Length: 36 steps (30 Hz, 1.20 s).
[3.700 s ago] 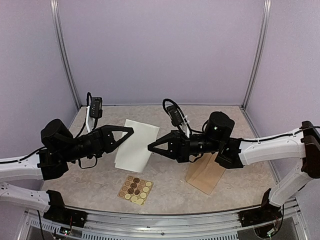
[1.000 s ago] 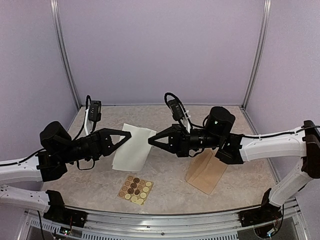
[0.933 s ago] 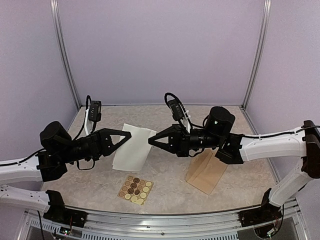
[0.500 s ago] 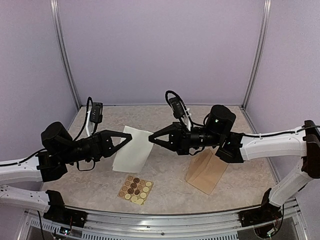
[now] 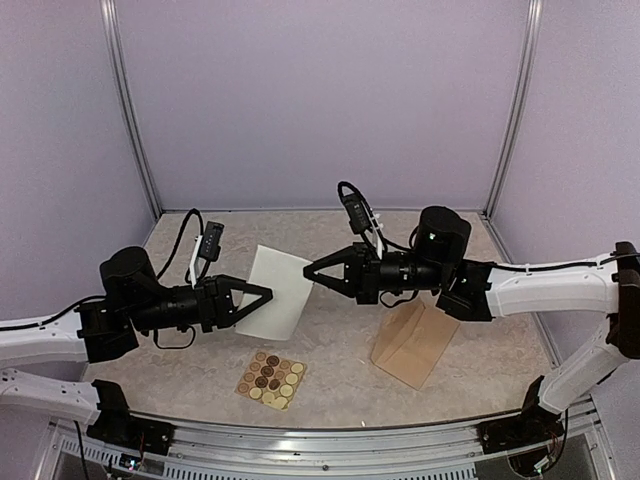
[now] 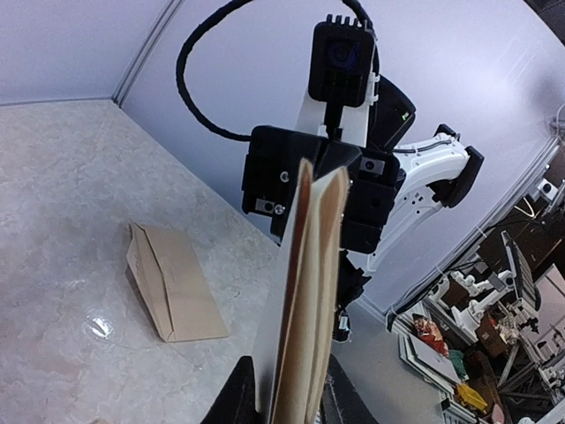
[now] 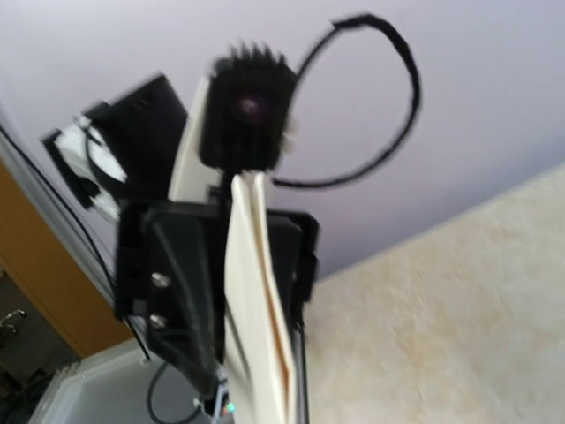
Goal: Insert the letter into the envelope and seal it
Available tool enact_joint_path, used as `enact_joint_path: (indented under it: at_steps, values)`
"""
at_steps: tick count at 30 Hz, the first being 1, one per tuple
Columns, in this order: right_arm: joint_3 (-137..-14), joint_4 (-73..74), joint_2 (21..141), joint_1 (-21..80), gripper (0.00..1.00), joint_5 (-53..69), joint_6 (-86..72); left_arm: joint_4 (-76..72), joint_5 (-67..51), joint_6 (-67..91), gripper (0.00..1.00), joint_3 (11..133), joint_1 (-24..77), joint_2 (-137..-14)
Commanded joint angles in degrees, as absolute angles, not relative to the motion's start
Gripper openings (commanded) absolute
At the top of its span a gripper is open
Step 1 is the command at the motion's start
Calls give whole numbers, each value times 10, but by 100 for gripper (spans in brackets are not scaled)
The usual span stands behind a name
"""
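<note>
The letter, folded with its white back outward, hangs in the air between both grippers. My left gripper is closing on its left side; in the left wrist view the letter runs edge-on between my fingertips. My right gripper pinches the letter's upper right corner. In the right wrist view the letter is edge-on and blurred, and my own fingers do not show clearly. The tan envelope lies on the table under my right arm; it also shows in the left wrist view.
A small tan sheet of round stickers lies near the front of the marble-patterned table. Purple walls and metal posts close in the back and sides.
My left wrist has rolled and moved down, closing on the letter's left side. The letter has stayed in the air and turned more upright. My right gripper shifted with its corner.
</note>
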<state>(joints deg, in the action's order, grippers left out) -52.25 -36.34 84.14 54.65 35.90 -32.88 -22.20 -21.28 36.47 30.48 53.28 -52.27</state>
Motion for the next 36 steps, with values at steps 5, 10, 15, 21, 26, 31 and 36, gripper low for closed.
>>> enact_joint_path:
  at_steps: [5,10,15,21,26,31,36]
  values:
    - [-545,-278,832,541,0,348,-298,-188,-203,344,19,331,522,-528]
    - [-551,-265,836,540,0,343,-295,-191,-208,348,0,333,522,-538]
    - [-534,-237,809,534,55,292,-289,-165,-168,349,0,334,516,-536]
    - [-484,-113,747,502,76,143,-298,-141,-129,366,0,328,491,-536]
    - [-409,-14,691,460,82,42,-323,-141,-127,378,0,324,477,-558]
    - [-342,9,672,418,86,23,-326,-157,-134,388,0,315,472,-574]
    - [-305,1,713,413,86,6,-341,-165,-140,393,0,310,471,-579]
